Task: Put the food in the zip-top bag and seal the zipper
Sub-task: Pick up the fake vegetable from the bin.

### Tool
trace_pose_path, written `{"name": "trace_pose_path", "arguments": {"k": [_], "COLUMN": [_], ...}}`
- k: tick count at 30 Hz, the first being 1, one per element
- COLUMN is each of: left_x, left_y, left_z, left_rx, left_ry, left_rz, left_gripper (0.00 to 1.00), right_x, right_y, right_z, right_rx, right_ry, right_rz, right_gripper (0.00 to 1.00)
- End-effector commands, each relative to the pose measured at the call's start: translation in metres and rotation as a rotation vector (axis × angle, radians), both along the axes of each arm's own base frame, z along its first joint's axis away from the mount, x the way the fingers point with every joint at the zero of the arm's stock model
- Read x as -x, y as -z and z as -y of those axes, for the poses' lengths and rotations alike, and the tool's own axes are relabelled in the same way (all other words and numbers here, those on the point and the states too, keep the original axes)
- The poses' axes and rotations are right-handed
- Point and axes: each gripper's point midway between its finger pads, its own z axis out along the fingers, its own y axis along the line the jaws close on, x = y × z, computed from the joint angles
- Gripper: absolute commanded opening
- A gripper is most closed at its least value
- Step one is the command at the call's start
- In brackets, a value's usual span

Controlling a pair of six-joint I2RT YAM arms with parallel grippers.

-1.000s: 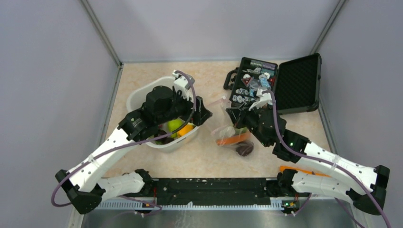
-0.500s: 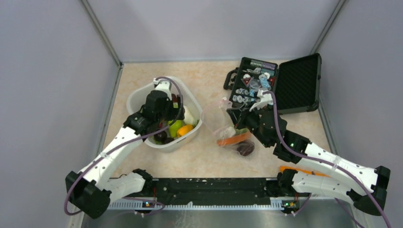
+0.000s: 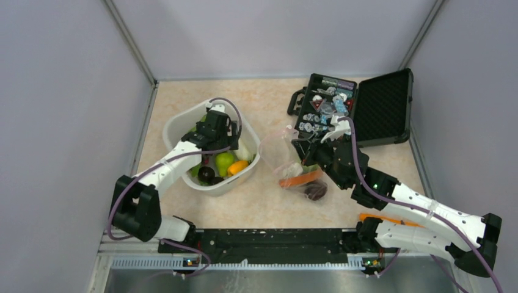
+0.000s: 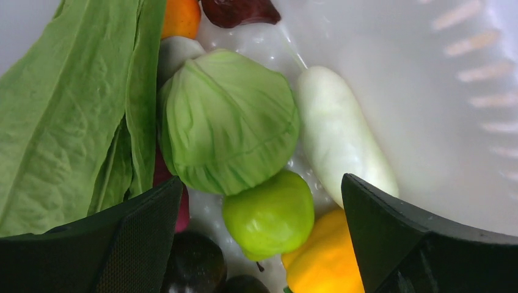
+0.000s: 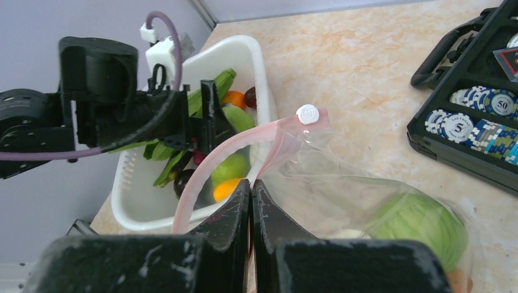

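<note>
Right gripper (image 5: 250, 195) stayed clamped on the zipper (image 5: 244, 143), holding the zip-top bag (image 3: 287, 160) mouth-up right of desk centre, with a carrot (image 3: 299, 179) inside. Left gripper (image 4: 259, 195) had swung from the bag's side back over the white tub (image 3: 173, 124) toward the left edge, jaws spread and empty above a green cabbage (image 4: 227, 121). Probably the next pick; sealing is premature.

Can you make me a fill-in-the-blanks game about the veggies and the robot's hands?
The left gripper hangs over the white tub with its jaws ____. The right gripper is shut on the zip-top bag's pink ____. Beside the cabbage in the tub lies a long radish, coloured ____.
Missing words: open, zipper, white.
</note>
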Motion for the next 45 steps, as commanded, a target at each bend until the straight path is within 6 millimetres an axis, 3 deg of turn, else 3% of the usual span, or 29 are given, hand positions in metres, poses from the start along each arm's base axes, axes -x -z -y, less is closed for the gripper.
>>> {"name": "trace_pose_path", "arguments": {"k": [1, 6, 15, 20, 24, 28, 31, 36, 39, 45], "left_x": [-0.030, -0.030, -0.031, -0.033, -0.029, -0.027, -0.025, -0.020, -0.015, -0.004], "left_y": [-0.013, 0.004, 0.024, 0.035, 0.040, 0.033, 0.024, 0.003, -0.013, -0.043], "left_z": [-0.009, -0.027, -0.025, -0.021, -0.020, -0.016, -0.015, -0.014, -0.011, -0.007], "left_rx": [-0.037, -0.130, -0.159, -0.158, -0.150, -0.121, -0.101, -0.068, -0.029, 0.040], "left_ry": [-0.104, -0.157, -0.129, -0.113, -0.112, -0.092, -0.085, -0.069, -0.052, -0.018], "left_rz": [0.084, 0.065, 0.022, -0.001, -0.017, -0.005, 0.019, 0.069, 0.107, 0.179], "left_gripper": [0.99, 0.99, 0.98, 0.90, 0.71, 0.48, 0.42, 0.17, 0.09, 0.09], "right_x": [-0.003, -0.002, -0.002, -0.002, -0.002, -0.002, -0.002, -0.002, -0.002, -0.002], "right_y": [-0.019, -0.018, -0.017, -0.017, -0.017, -0.017, -0.017, -0.016, -0.016, -0.014], "right_z": [0.004, 0.007, 0.004, 0.005, 0.006, 0.005, 0.004, 0.005, 0.005, 0.004], "right_rx": [-0.048, -0.050, -0.054, -0.054, -0.053, -0.053, -0.052, -0.053, -0.055, -0.054], "right_ry": [0.022, 0.028, 0.020, 0.023, 0.024, 0.025, 0.023, 0.025, 0.026, 0.023], "right_rz": [0.029, 0.025, 0.022, 0.022, 0.020, 0.020, 0.021, 0.019, 0.019, 0.016], "right_gripper": [0.00, 0.00, 0.00, 0.00, 0.00, 0.00, 0.00, 0.00, 0.00, 0.00]}}
